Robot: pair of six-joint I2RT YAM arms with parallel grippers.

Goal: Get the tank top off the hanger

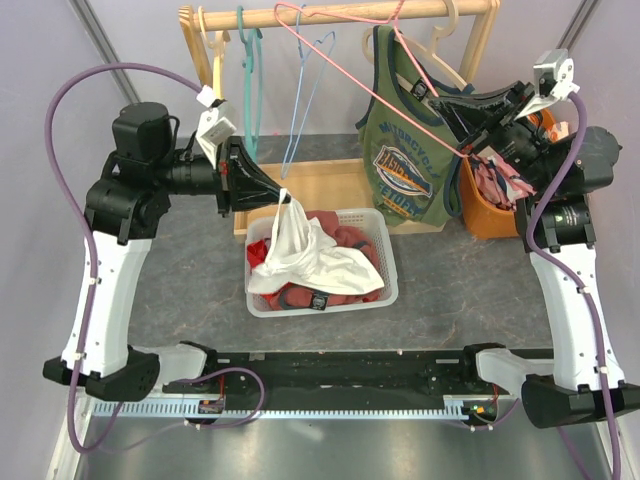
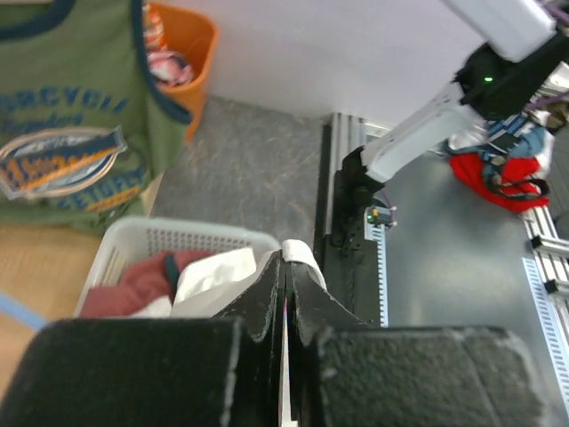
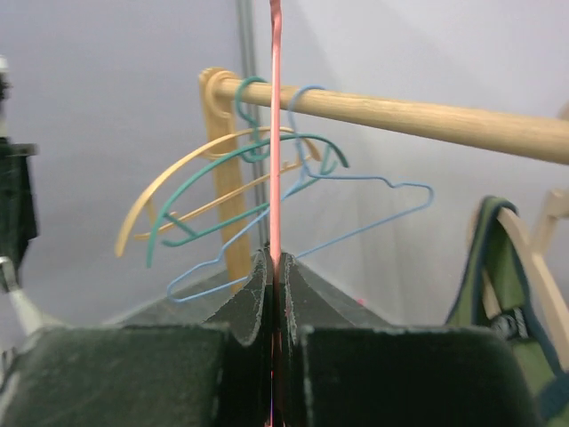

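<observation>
five hangers (image 1: 215,60) (image 1: 250,80) (image 1: 298,110) (image 1: 345,70) (image 1: 447,22), two arms (image 1: 110,280) (image 1: 565,290), one white basket (image 1: 390,270), one orange bin (image 1: 485,215), one wooden rack (image 1: 350,13)

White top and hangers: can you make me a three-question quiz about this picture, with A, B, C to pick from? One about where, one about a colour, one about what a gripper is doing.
1. Where is the white top?
A) hanging over the white basket
B) in the orange bin
C) on the wooden rail

2. What colour is the hanger in the right gripper?
A) blue
B) pink
C) yellow

3. What is the left gripper doing?
A) standing wide open
B) shut on the white top
C) shut on a hanger

Answers:
1 A: the top view shows it dangling from the left gripper down to the basket.
2 B: the right wrist view shows a pink wire pinched between the closed fingers.
3 B: the left wrist view shows white cloth caught between the closed fingers.
</observation>
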